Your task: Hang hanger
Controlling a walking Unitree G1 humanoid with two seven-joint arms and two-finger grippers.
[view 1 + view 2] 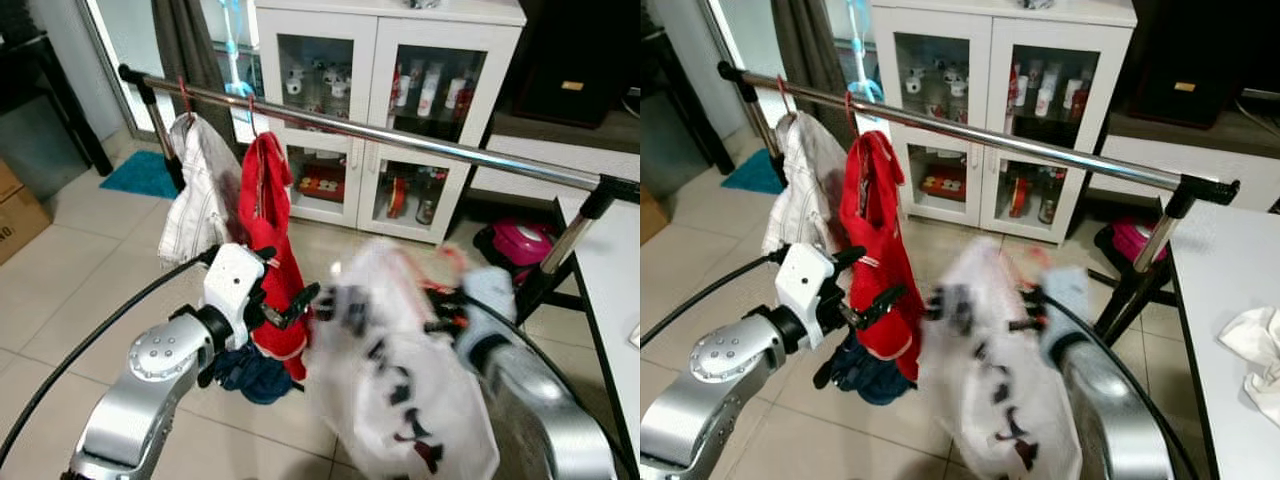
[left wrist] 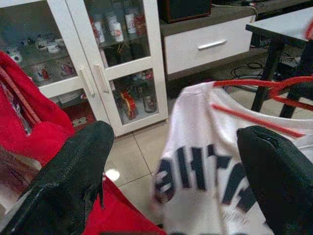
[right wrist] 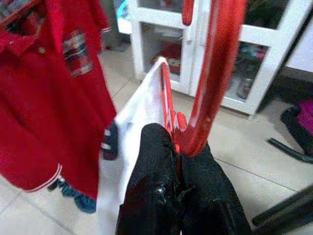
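While below rail (image 1: 400, 137), red hanger (image 3: 215, 73) pinched in right gripper (image 3: 180, 147) jaws

**A lived-in room of a home**

A chrome clothes rail (image 1: 400, 138) is standing on a pale tiled floor (image 1: 90, 290), carrying a red shirt (image 1: 270, 250) and a white checked one (image 1: 200, 185). Behind the rail, a white glass-door cabinet (image 1: 385, 110) is displaying cups and bottles. A teal mat (image 1: 143, 172) is lying left of the cabinet, beside dark curtains (image 1: 190, 45).

Bright daylight; white shirt (image 1: 405, 380) motion-blurred
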